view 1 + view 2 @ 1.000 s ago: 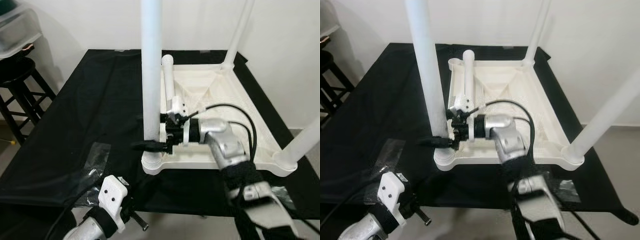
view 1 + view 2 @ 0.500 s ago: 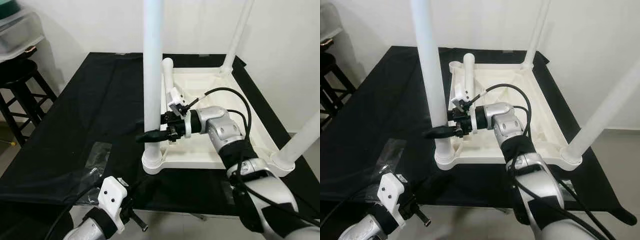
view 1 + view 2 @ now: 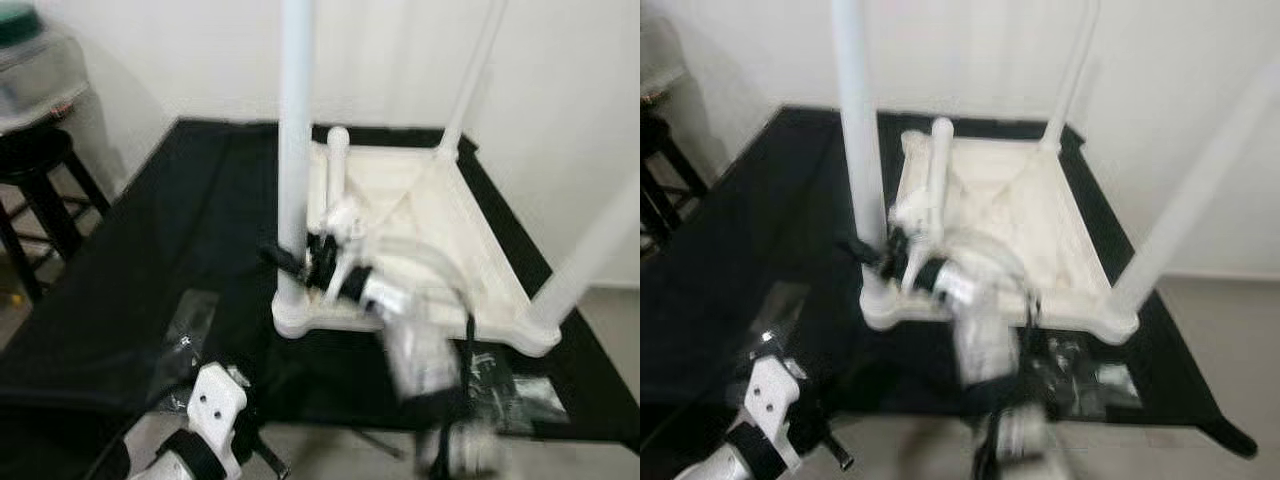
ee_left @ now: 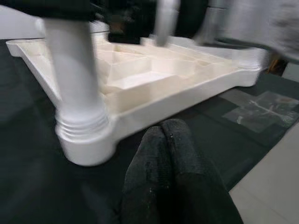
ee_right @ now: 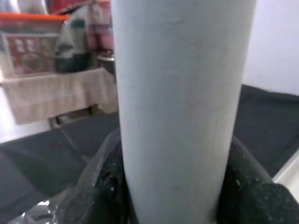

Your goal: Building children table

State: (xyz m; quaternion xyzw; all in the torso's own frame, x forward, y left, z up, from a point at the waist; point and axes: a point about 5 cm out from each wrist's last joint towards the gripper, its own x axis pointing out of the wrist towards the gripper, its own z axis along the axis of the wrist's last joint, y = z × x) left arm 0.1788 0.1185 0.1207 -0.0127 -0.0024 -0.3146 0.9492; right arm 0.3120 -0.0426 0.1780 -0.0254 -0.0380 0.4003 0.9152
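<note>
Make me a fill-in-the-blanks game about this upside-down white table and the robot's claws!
1. The right claw is closed around a white table ____.
2. The table top lies upside down on a ____ cloth.
3. The left claw, fingers together, holds ____.
4. A dark ____ stands left of the cloth.

Missing words: leg; black; nothing; stool

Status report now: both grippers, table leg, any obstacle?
Right gripper clamped around the near-left table leg. Left gripper shut, low before the upturned tabletop. One loose leg lies inside it. Nothing blocks.
</note>
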